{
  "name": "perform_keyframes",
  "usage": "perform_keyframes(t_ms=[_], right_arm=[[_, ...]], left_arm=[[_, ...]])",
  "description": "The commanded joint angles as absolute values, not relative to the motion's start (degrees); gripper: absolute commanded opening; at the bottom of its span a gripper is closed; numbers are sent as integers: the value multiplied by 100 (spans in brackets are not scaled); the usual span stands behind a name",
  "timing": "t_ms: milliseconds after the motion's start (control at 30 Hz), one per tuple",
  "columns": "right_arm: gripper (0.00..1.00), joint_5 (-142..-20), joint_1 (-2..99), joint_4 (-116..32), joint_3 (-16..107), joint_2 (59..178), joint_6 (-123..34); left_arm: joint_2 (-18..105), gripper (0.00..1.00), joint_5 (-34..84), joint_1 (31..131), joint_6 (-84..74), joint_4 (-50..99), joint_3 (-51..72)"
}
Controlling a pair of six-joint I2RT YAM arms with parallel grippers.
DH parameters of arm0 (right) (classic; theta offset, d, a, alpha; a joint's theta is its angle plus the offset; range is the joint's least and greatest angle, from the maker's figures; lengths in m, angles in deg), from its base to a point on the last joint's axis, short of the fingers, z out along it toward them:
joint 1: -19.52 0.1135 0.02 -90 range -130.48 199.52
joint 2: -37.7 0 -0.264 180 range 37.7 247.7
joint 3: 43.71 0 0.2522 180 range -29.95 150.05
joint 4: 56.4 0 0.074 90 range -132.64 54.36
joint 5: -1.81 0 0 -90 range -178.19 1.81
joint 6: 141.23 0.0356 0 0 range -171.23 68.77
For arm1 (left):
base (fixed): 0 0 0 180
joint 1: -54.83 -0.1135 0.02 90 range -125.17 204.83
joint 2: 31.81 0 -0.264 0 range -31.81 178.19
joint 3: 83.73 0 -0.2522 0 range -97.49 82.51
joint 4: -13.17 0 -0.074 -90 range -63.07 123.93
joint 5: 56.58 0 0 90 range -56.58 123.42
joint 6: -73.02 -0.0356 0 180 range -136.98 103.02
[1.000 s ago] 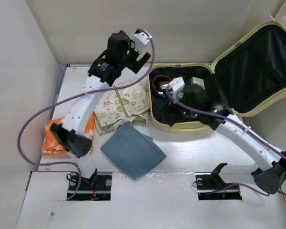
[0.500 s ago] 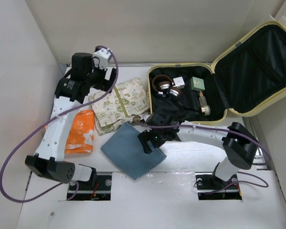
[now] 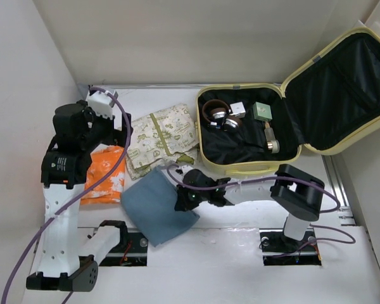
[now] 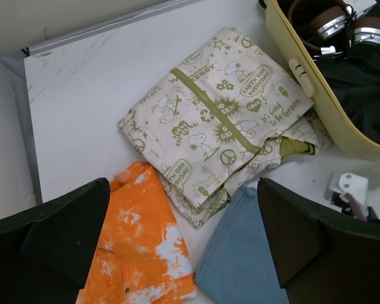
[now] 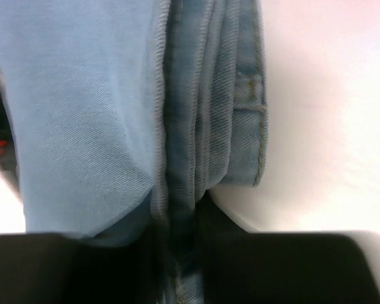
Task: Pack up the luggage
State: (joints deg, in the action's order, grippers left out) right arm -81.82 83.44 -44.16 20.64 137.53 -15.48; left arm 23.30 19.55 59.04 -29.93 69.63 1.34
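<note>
The luggage (image 3: 240,168), a pale yellow hard-shell suitcase, lies open at the back right with its black-lined lid (image 3: 342,82) tipped up. Its corner shows in the left wrist view as the luggage (image 4: 316,88). A folded blue denim garment (image 3: 153,206) lies in front of it. My right gripper (image 3: 185,197) is shut on its right edge, and the stacked denim folds (image 5: 196,126) run down into the right gripper (image 5: 183,253). My left gripper (image 3: 114,136) hangs open over the left side, with nothing inside the left gripper (image 4: 183,187).
An orange tie-dye garment (image 3: 104,177) lies at the left. A cream cartoon-print cloth (image 3: 161,136) sits between it and the suitcase. Headphones (image 3: 218,115), a green box (image 3: 261,111) and a small bottle (image 3: 270,138) lie inside the suitcase. White walls enclose the table.
My right arm left the suitcase, came down to the denim garment and shut on its edge; the garment slid left. My left arm swung left and toward the near side, still open.
</note>
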Motion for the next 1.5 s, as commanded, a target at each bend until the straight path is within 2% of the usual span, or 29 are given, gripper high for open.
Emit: perform_keyframes(t_ms=[0,33,267,333,500,600,733,967,1100,1333,1400,1467], right_arm=[[9,-7791,8807,-4527,1584,14405,-914],[0,-7791,8807,-4606,1584,14405,-852],[0,-8106,8886,-4373,1680,13809,-921],[0,-8300,8886,-3810,2276,13544,-1211],[0,-9493,8948,-967,4340,13596,-2230],[0,-9934,8948,-171,5466,13745,-2915],[0,-10356,8483,954,6496,13694,-3478],[0,-10358,6674,1028,7683,13333,-4489],[0,-9533,5042,395,7676,12956,-4833],[0,-8110,2782,-1344,5691,12480,-5097],[0,-7365,2358,-1871,4953,12673,-5149],[0,-7185,1892,-2339,4592,13136,-5149]], left_arm=[[2382,100,1628,5782,-2893,6877,-72],[2382,100,1689,5782,-2893,6877,-73],[2330,100,1751,5782,-2946,6877,-73],[2329,100,1804,5782,-2946,6877,-73],[2329,100,1909,5782,-2946,6815,-125],[2329,100,1962,5782,-3007,6701,-178],[2434,100,2093,5782,-3069,6648,-283],[2628,100,2147,5782,-3121,6525,-406],[2839,100,2147,5782,-3121,6525,-556],[3111,100,2392,5782,-3174,6403,-679],[3191,100,2393,5782,-3174,6402,-679],[3331,100,2463,5782,-3174,6349,-679]])
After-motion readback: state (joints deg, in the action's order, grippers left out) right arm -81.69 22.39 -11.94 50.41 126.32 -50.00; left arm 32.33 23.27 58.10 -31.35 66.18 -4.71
